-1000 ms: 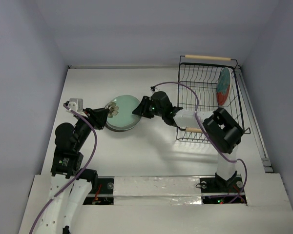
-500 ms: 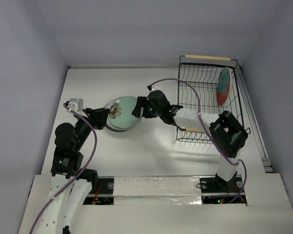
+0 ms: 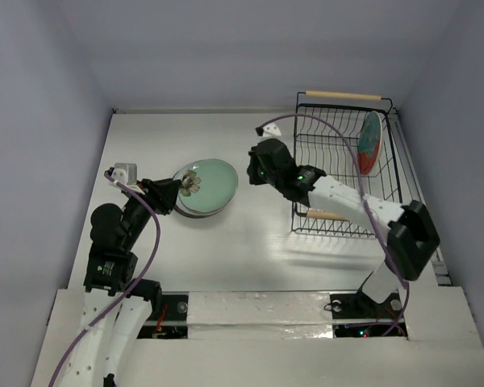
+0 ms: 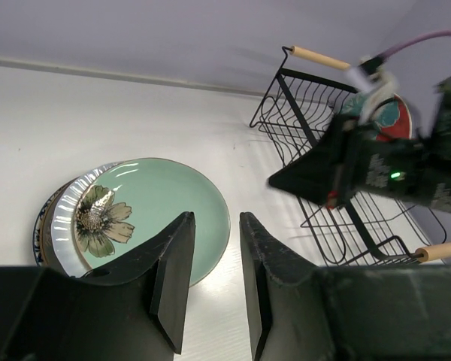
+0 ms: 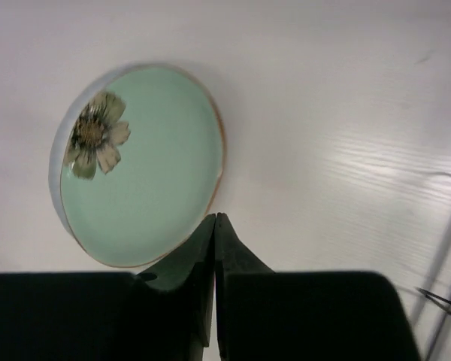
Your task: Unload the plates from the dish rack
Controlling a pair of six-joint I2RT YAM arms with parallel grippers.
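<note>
Three plates sit stacked on the white table (image 3: 226, 250) left of the dish rack (image 3: 339, 231), about midway between the table's near and far edges. A mint-green plate (image 3: 214, 184) with a flower motif lies on top, and the rims of two plates beneath (image 4: 55, 226) peek out on the stack's left side. One red-and-teal plate (image 3: 369, 143) stands on edge inside the rack, near its right wall; the rack occupies the far right corner of the table. The left gripper (image 4: 216, 218) hovers over the stack's near left edge, its fingers slightly parted and empty. The right gripper (image 5: 215, 219) hangs between the stack and the rack, above the green plate's right rim, its fingers pressed together with nothing between them.
</note>
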